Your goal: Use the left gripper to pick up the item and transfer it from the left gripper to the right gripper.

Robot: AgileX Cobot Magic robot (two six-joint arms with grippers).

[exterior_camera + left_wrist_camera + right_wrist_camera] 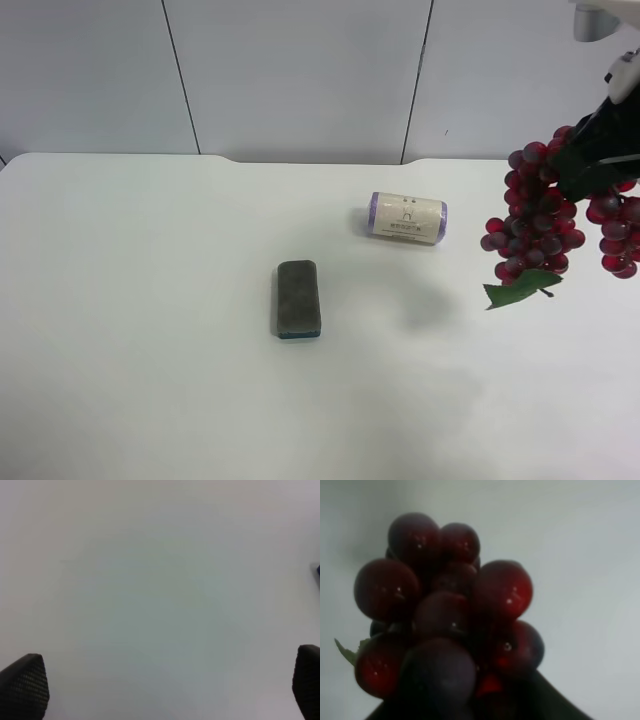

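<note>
Dark-red grapes [535, 225] with a green leaf [518, 290] hang clear above the white worktop [150, 400] at the exterior view's right edge, pinched in the closed right claw [592, 150], apparently near the stem, while the left claw [165, 687] stands wide over the worktop, gripping nothing.

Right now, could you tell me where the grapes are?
The grapes hang in the air at the exterior high view's right edge, held by the right gripper, right of the cream roll.

Grapes [535, 225] dk red/purple, leaf [520, 290] grn; block [298, 298] gry.
</note>
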